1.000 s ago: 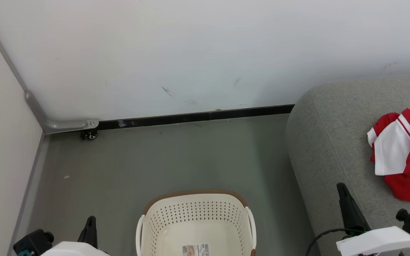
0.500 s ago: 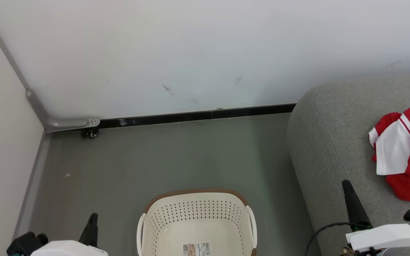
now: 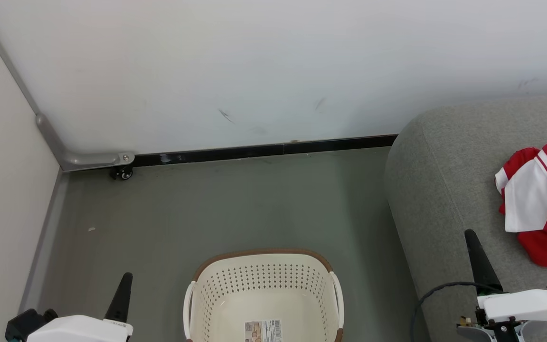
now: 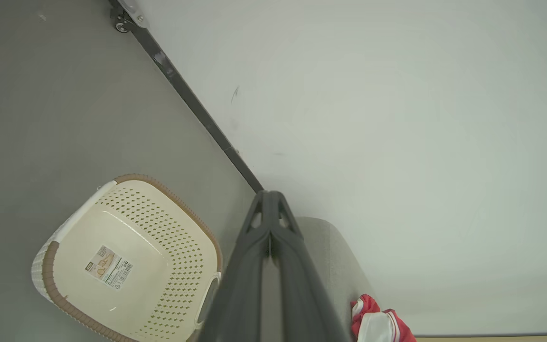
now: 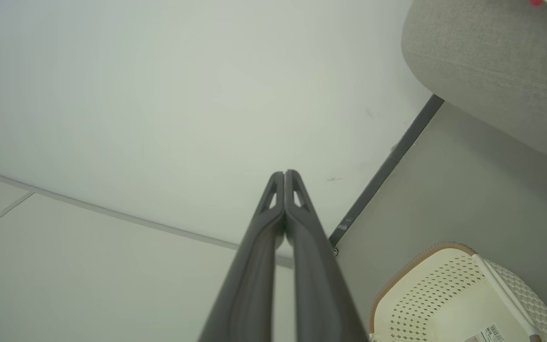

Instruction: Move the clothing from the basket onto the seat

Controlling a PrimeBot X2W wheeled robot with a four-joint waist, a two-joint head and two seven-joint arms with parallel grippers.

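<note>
Looking into the basket on the floor just ahead of me, I find only its label sticker on the bottom. The clothing lies in a red-and-white heap on the seat to the right. So I judge the moving done, and the danger now is undoing it.

My right gripper has its two fingers pressed together, holding nothing. It hangs over the near left part of the seat, close to the heap's near edge. A careless sweep to the right could hook a fold and pull the clothing towards the seat's rounded edge, and soft cloth would slide off easily. The black cable looping by that wrist could snag too. The heap runs past the right border of the head view, so I cannot tell how much of it rests on the cushion.

My left gripper, likewise closed and empty, sits just left of the basket. A turn at the waist could knock the light plastic basket sideways.
</note>
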